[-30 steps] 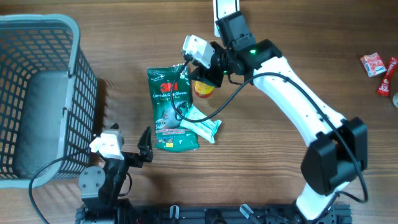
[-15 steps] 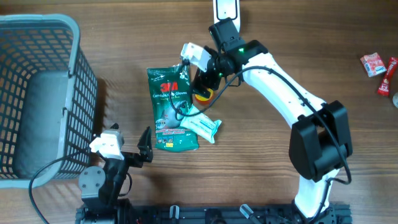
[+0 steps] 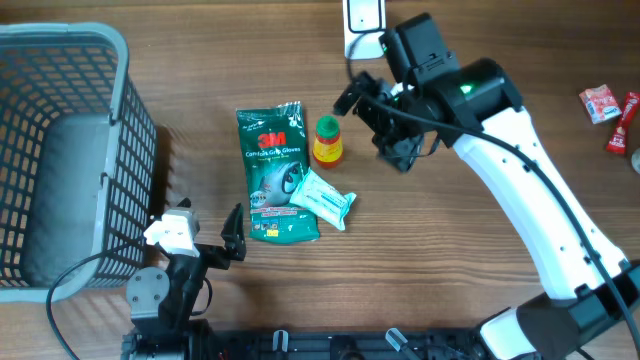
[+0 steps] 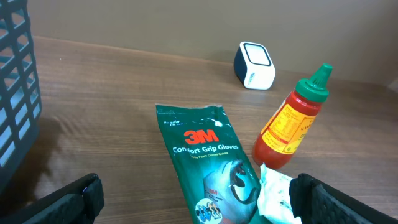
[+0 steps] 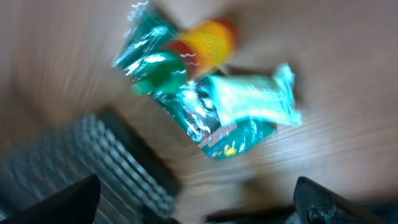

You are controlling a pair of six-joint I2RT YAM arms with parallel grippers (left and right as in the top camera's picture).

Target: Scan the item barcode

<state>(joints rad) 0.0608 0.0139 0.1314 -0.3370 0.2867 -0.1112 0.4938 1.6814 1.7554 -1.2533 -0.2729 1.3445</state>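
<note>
Far left: grey mesh basket (image 3: pixel 60 150) on the wood table (image 3: pixel 200 60), filling the left edge of the overhead view; its dark wall also shows at the left of the L wrist view; just below-right of it, at the near edge, sits the L gripper (image 4: pixel 198 186), raised above the table, fingers spread wide w/ nothing held: open, empty; next right lies the glove pkt (image 3: pixel 272 175), green, flat, "3M Comfort Grip Gloves" face up, long axis running away from the L arm; a wipes pkt (image 3: pixel 322 198), white/teal, lies slanted over the glove pkt's lower right edge, touching it; the sauce bottle (image 3: pixel 327 142), w/ red body, yellow label & green cap, stands upright on the table just beside the glove pkt's upper right edge, near the wipes pkt, clear of both claws; its label shows in the L wrist view, print too small to read; scanner (image 3: pixel 362 15), white face on dark body, sits at the far table edge beyond the bottle, near it, not touching; R gripper (image 3: pixel 378 125) hangs above the table just right of the bottle, jaws wide apart, holding nothing; R wrist view is blurred but shows bottle, both pkts & basket mesh below, fingers at the bottom corners, far apart; far right: red sachet (image 3: pixel 598 103) & red stick pkt (image 3: pixel 622 122), near each other, well apart from the rest
</note>
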